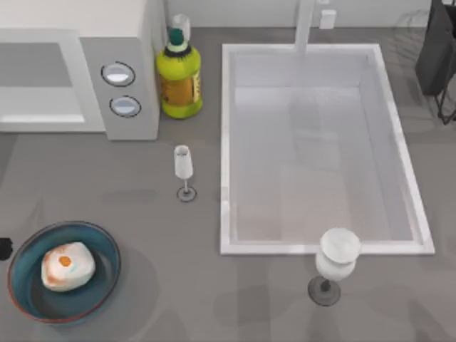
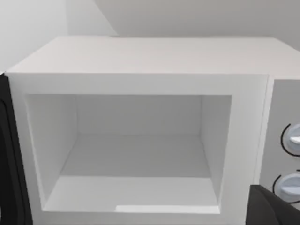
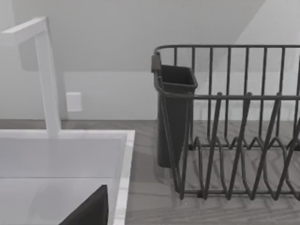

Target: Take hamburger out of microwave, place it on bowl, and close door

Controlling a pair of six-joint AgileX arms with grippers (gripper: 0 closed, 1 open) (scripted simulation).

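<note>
The hamburger [image 1: 68, 265], a pale lump with an orange spot, lies inside the teal bowl [image 1: 107, 246] at the table's front left. The white microwave [image 1: 121, 32] stands at the back left with two knobs on its grey panel. Its cavity [image 2: 136, 154] faces the left wrist view, open and bare. No door covers the opening; a black upright edge [image 2: 9, 159] stands beside the cavity, and I cannot tell whether it is the door. A dark part of my left gripper [image 2: 274, 208] shows near the knobs. A dark part of my right gripper [image 3: 89, 211] hangs over the sink's corner.
A yellow-green bottle [image 1: 178, 75] stands right of the microwave. A slim glass [image 1: 184, 171] and a wider stemmed glass [image 1: 336, 260] stand on the counter. The big white sink [image 1: 228, 142] fills the middle right, with a dark dish rack [image 3: 225, 122] to the right of it.
</note>
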